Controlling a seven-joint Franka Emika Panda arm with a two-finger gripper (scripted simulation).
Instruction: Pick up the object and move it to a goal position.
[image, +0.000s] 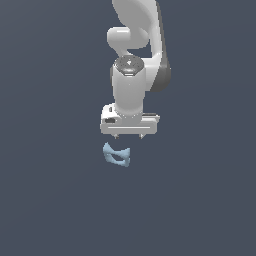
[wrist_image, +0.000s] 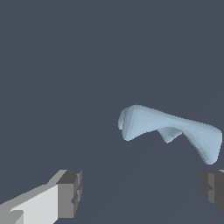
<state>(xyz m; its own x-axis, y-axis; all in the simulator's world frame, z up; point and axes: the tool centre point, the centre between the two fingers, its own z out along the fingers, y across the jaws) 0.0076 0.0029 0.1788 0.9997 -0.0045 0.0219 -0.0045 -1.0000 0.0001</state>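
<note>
A plain dark grey-blue surface is being shown everywhere, with no walls or edges being seen. The pale blue object is being left lying on it, just below the gripper in the exterior view. The fingers are being held wide apart, untouched by the object.

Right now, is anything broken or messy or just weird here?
Nothing looks broken or spilled. The small pale blue piece has a hole and pointy corners, but that looks like its own shape. It lies apart from the open gripper, nearer the exterior view's left, not between the fingers.
</note>
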